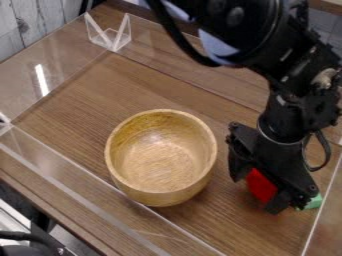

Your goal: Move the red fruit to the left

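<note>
Here the wooden bowl (162, 156) served as the landmark, sitting empty and upright on the brown wood-grain table (120, 90). Far to the left of the bowl, a clear plastic wall (34, 150) edged the table, running down toward the near corner. Behind the bowl and to its left, well apart from it, a small clear stand (108, 31) with angled sides stood at the far edge of the table.

To the right of the bowl, near its rim but not touching it, the black gripper (273, 185) pointed straight down at the table, hanging from a bulky black arm (254, 45) that came in from the top of the view. Its jaws stood released and spread wide, one finger on the bowl side and the other on the far right. Between those fingers lay the red fruit (266, 185), low on the table, only a slice of its glossy red side showing through the gap. Whether the fingers touched the fruit could not be told, since the black frame hid most of it.

Further right of the bowl, just past the gripper's outer finger, a corner of a green block (311, 202) peeked out on the table close to the right edge
</note>
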You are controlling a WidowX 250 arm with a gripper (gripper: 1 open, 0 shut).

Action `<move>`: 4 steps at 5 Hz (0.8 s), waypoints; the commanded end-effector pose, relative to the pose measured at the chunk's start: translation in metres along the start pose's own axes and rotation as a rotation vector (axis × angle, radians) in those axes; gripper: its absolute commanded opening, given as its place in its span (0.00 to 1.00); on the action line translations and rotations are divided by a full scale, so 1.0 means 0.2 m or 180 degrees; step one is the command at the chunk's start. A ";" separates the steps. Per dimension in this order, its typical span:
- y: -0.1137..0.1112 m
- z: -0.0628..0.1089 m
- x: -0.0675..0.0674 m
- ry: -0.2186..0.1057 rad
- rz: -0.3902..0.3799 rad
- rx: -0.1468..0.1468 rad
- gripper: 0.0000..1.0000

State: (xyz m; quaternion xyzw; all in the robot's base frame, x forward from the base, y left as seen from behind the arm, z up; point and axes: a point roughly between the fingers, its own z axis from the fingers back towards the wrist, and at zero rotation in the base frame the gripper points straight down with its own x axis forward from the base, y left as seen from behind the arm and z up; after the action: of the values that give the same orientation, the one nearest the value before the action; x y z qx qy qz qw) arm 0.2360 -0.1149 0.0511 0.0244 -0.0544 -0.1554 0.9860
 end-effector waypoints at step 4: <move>0.26 0.35 0.02 -0.0577 0.0371 0.0282 1.00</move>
State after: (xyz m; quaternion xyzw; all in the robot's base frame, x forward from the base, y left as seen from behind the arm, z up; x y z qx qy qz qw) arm 0.2415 -0.0690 0.1170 0.0514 -0.1360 -0.1004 0.9843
